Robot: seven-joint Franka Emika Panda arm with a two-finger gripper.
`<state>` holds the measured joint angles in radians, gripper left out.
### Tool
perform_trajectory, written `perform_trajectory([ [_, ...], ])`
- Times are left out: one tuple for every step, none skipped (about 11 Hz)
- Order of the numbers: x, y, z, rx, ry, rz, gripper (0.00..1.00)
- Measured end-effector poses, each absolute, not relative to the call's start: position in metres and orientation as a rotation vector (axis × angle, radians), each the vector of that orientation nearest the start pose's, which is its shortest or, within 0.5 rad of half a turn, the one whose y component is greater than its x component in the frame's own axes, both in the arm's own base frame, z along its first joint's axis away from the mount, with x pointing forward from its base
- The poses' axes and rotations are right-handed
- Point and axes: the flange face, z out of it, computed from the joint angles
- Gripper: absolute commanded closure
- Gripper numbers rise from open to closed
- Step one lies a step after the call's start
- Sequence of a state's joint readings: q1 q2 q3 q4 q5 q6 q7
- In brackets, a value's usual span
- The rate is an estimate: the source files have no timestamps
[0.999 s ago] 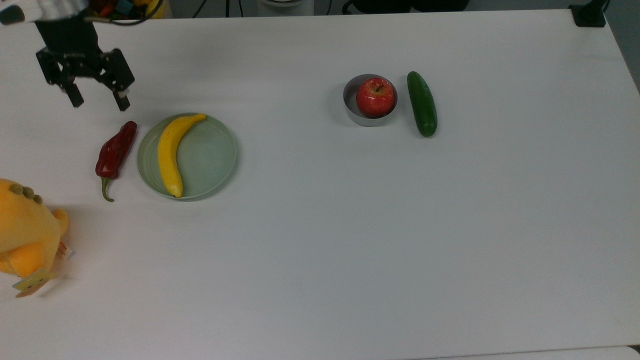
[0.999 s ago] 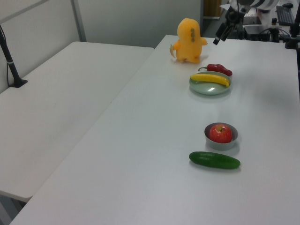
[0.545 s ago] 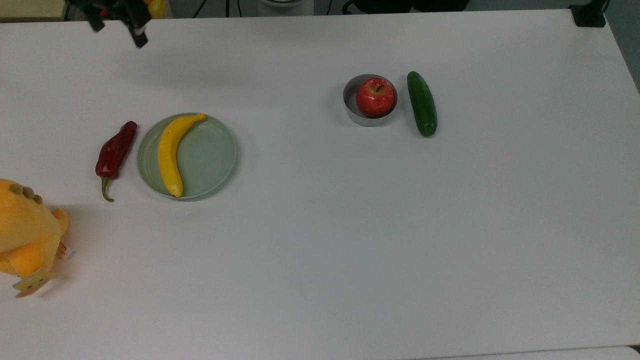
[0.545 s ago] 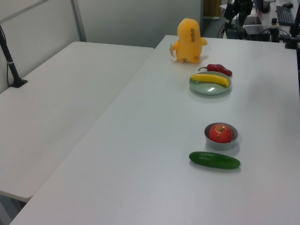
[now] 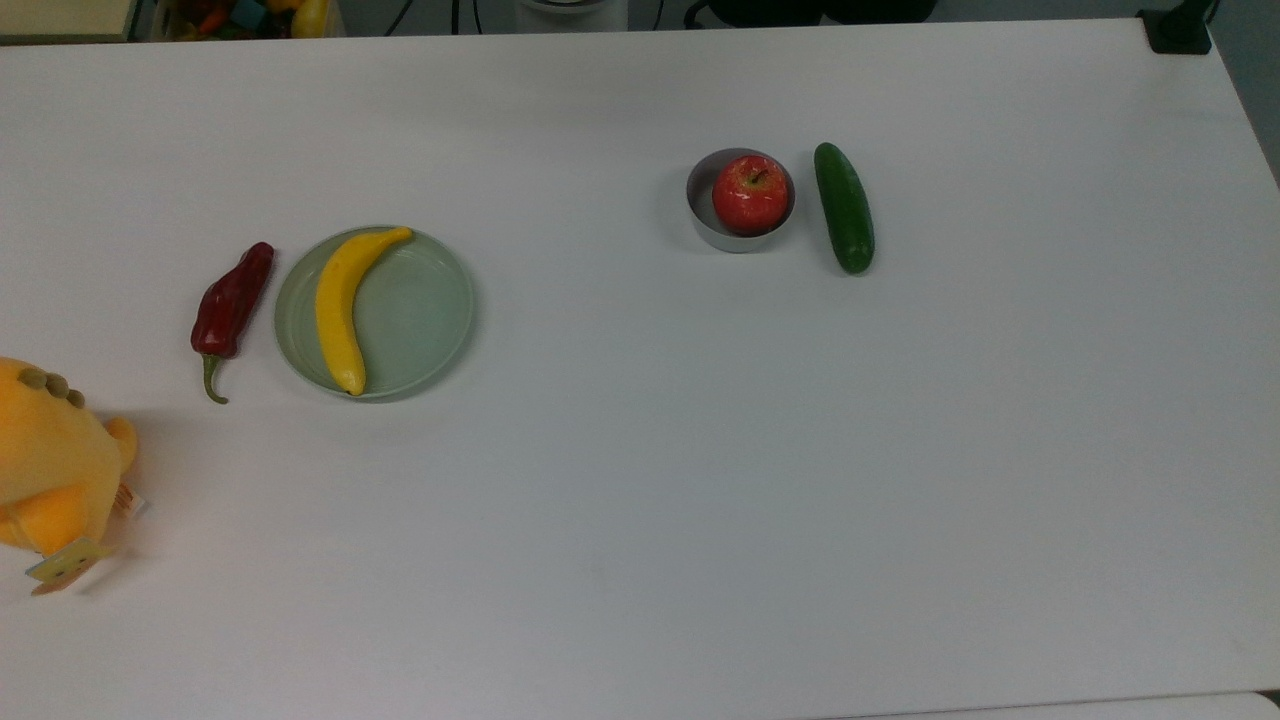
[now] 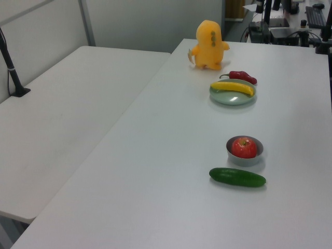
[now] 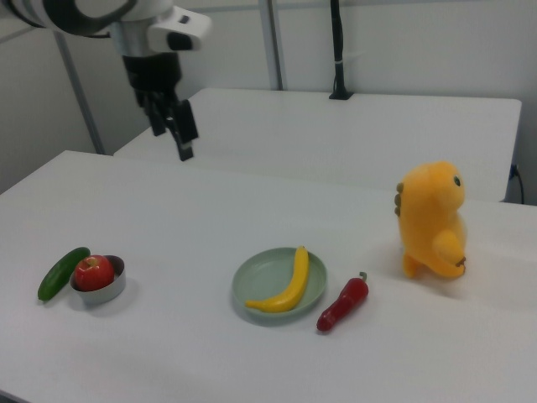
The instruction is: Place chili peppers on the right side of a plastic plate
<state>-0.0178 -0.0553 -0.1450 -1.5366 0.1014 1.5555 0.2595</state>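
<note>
Glossy chili (image 5: 232, 300), plush toy (image 5: 50, 470)

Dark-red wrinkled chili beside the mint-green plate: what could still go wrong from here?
The dark-red wrinkled chili lies very close to the pale mint-green plastic plate, so any bump to the plate might shift it. The gripper hangs high; a low pass could clip the orange plush toy.

The white table (image 5: 700, 450) bears chili (image 5: 232, 300), plate (image 5: 430, 310), bowl (image 5: 705, 225), cucumber (image 5: 844, 207), plush toy (image 5: 50, 470).
</note>
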Motion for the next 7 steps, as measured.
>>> perform_trajectory([
  [0.532,-0.056,0.671,-2.974,0.576,-0.104,0.00],
  [0.534,-0.036,0.671,-2.986,0.525,-0.100,0.00],
  [0.535,-0.021,0.670,-2.995,0.482,-0.095,0.00],
  [0.536,-0.009,0.666,-3.010,0.397,-0.086,0.00],
  [0.538,0.000,0.660,-3.028,0.264,-0.072,0.00],
  [0.540,0.006,0.654,-3.038,0.151,-0.065,0.00],
  [0.545,0.007,0.650,-3.040,0.089,-0.093,0.00],
])
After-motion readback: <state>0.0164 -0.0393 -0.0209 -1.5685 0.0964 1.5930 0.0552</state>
